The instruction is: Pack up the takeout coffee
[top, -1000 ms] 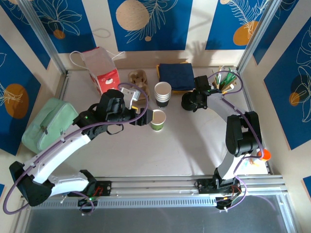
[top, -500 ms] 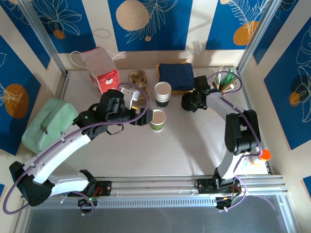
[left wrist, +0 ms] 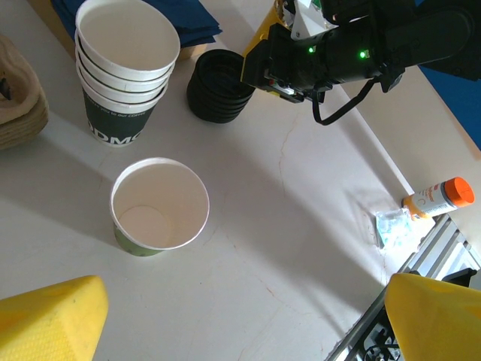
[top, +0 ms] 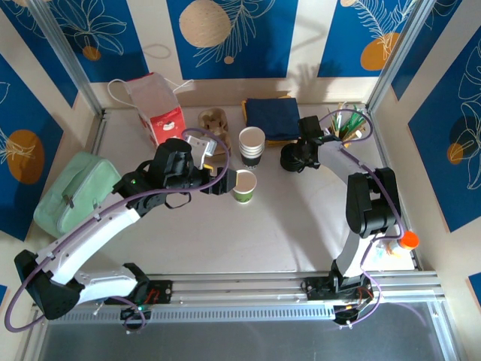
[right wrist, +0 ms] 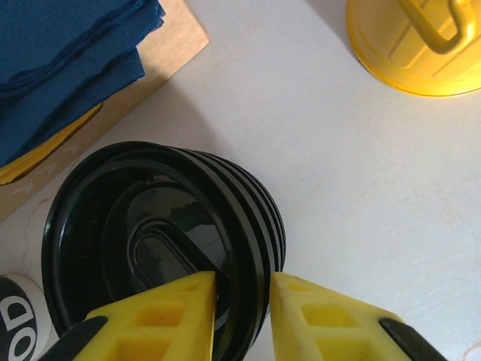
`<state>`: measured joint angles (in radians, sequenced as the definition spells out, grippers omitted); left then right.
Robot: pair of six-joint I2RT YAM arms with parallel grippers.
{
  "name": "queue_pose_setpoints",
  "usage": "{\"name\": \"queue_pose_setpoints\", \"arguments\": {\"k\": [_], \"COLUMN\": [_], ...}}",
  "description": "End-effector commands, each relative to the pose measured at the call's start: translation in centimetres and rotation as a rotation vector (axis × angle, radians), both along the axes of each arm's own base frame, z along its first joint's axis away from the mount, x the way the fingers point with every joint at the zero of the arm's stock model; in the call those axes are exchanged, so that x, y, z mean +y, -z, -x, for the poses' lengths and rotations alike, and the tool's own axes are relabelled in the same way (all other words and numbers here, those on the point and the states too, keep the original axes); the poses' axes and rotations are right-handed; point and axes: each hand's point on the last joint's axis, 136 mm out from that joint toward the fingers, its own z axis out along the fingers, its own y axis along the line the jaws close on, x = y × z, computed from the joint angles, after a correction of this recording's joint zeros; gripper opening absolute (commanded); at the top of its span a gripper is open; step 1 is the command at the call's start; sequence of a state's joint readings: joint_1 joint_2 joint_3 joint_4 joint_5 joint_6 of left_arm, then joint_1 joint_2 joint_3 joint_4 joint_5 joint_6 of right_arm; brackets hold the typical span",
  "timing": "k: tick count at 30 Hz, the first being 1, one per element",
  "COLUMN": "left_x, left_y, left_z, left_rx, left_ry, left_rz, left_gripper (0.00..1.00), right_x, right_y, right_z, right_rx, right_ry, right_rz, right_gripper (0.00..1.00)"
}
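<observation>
The takeout coffee cup (top: pixel 244 186) stands lidless mid-table, green-sided with a white rim, and looks empty from above (left wrist: pixel 159 207). My left gripper (top: pixel 221 177) hovers just left of it, open, its yellow fingertips far apart at the bottom corners of the left wrist view (left wrist: pixel 248 323). A stack of black lids (top: pixel 289 158) sits right of the paper cups. My right gripper (right wrist: pixel 244 301) is closing on the rim of that lid stack (right wrist: pixel 150 218), one finger inside the top lid and one outside.
A stack of lidless paper cups (top: pixel 252 144) stands just behind the green cup. Blue napkins (top: pixel 272 116), a yellow cup of sticks and straws (top: pixel 347 124), a red-white bag (top: pixel 158 113), a green pouch (top: pixel 75 192) and an orange-capped bottle (top: pixel 404 241) ring the table.
The right arm's elbow has shifted slightly left while its gripper stays at the lid stack. The left arm and the cups have not moved.
</observation>
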<state>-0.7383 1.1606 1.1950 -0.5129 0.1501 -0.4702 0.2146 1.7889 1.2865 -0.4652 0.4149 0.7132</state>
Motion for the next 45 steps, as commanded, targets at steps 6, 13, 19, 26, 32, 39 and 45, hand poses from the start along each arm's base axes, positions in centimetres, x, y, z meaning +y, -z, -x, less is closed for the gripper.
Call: {"name": "queue_pose_setpoints", "arguments": {"k": [6, 13, 19, 26, 32, 39, 45], "left_x": [0.0, 0.2, 0.2, 0.3, -0.2, -1.4, -1.9], "left_y": [0.1, -0.2, -0.4, -0.5, -0.5, -0.6, -1.5], "left_z": [0.3, 0.3, 0.3, 0.4, 0.3, -0.7, -2.3], "left_rx": [-0.006, -0.016, -0.021, -0.022, -0.013, 0.015, 0.039], "left_ry": [0.008, 0.007, 0.008, 0.009, 0.021, 0.008, -0.042], "left_rz": [-0.018, -0.021, -0.024, -0.024, -0.010, 0.015, 0.033], "left_gripper": [0.95, 0.96, 0.96, 0.96, 0.97, 0.99, 0.99], "right_x": [0.1, 0.2, 0.5, 1.1, 1.7, 3.7, 6.8], "right_y": [-0.3, -0.5, -1.4, -3.8, -6.3, -9.8, -13.5], "right_z": [-0.3, -0.2, -0.1, 0.7, 2.5, 5.8, 7.9], "right_rx": [0.004, -0.004, -0.031, -0.084, -0.131, -0.210, -0.292], "right_ry": [-0.008, -0.015, -0.026, -0.058, -0.089, -0.171, -0.282], "right_rz": [0.006, 0.005, -0.002, 0.002, 0.003, -0.023, -0.065], "right_gripper": [0.22, 0.18, 0.17, 0.17, 0.17, 0.17, 0.17]}}
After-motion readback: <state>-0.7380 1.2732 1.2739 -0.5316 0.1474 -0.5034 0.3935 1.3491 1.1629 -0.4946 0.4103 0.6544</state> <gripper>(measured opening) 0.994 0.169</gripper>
